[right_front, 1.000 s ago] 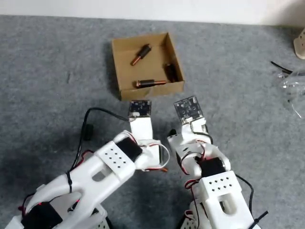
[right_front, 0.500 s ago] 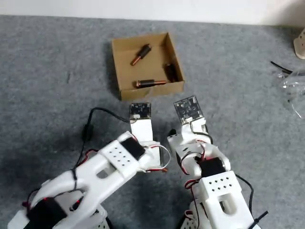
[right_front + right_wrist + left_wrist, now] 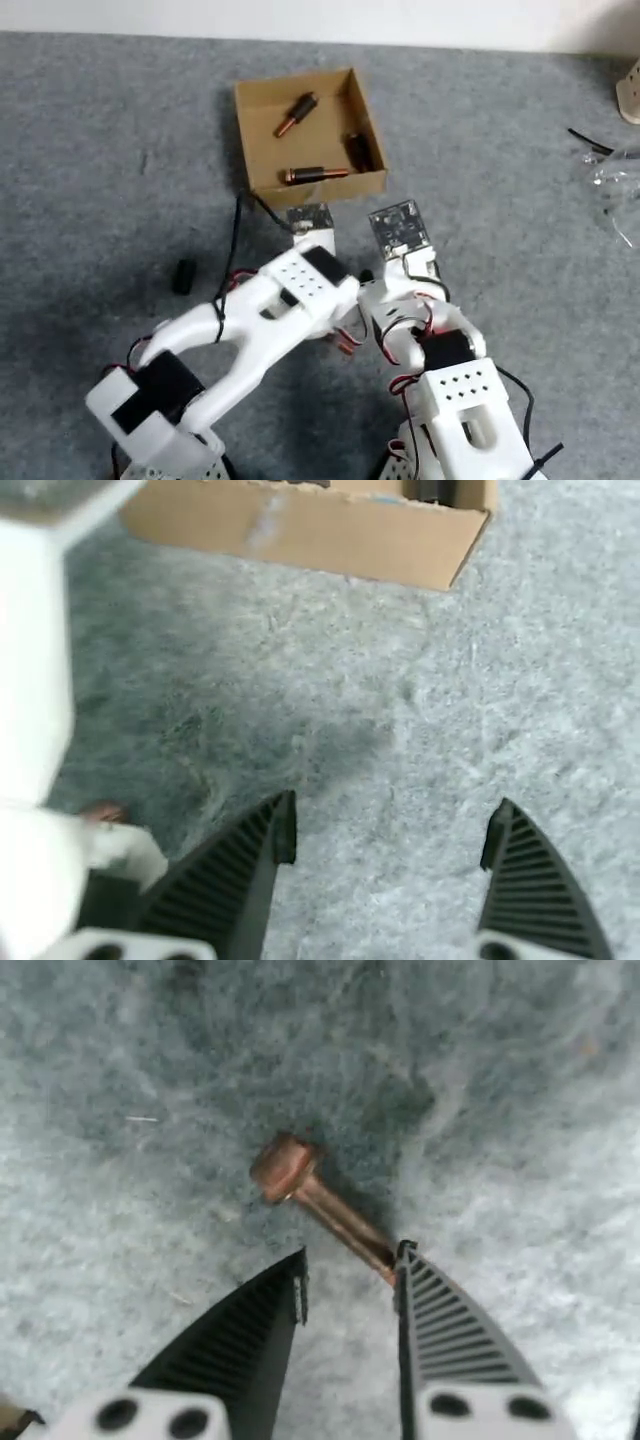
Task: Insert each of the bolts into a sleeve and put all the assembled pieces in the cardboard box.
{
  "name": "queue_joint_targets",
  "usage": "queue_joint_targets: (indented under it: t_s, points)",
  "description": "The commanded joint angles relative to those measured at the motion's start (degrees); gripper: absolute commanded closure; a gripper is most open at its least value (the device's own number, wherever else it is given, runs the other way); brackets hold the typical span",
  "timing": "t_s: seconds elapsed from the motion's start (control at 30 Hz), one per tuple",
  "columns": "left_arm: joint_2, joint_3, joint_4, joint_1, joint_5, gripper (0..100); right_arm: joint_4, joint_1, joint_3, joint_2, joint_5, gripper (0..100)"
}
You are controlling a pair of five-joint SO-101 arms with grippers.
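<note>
Left pincer [image 3: 352, 1256] hangs low over the grey felt-covered counter [image 3: 520, 1080]. Its two black ribbed fingers are parted by a narrow gap and hold nothing. A copper-coloured bolt with a hexagonal head [image 3: 328, 1210] lies flat on the felt just ahead of the fingertips. The end of its shank touches the tip of one finger, and the other finger stands clear of it.

In the high view the white left arm [image 3: 290, 300] leans across just in front of the open brown cardboard box [image 3: 315, 188], on the side nearest the arms. The right pincer [image 3: 392, 812] sits beside that arm, also just short of the box's near wall, with its fingers spread wide and nothing between them.

Inside the box lie three dark sleeves. One [image 3: 297, 113] toward the far wall and one [image 3: 316, 174] along the near wall each show a copper bolt end. On the third [image 3: 358, 150], against a side wall, I cannot make out a bolt. A small black block [image 3: 183, 275] rests on the felt off the box's near corner, apart from it. A tangle of clear plastic and black wire [image 3: 608, 168] lies well off to one side of the box.
</note>
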Motion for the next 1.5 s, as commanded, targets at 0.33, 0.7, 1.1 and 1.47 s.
queue_joint_targets:
  t_s: [0.33,0.7,1.1,1.47]
  points:
    - [0.7,-2.9,0.0,-2.0,0.6,86,-1.7,0.3,-0.3,-1.4,-0.4,71.7]
    - [0.7,-2.9,0.0,-8.6,0.6,86,-1.7,6.2,-0.8,-1.4,-6.7,71.7]
    - [0.8,-2.5,0.0,-8.6,0.6,86,-1.7,6.2,-0.8,-1.4,-6.6,71.7]
    - [-0.2,-4.4,2.8,-8.7,0.1,86,-1.7,6.1,-0.8,-1.4,-6.7,71.7]
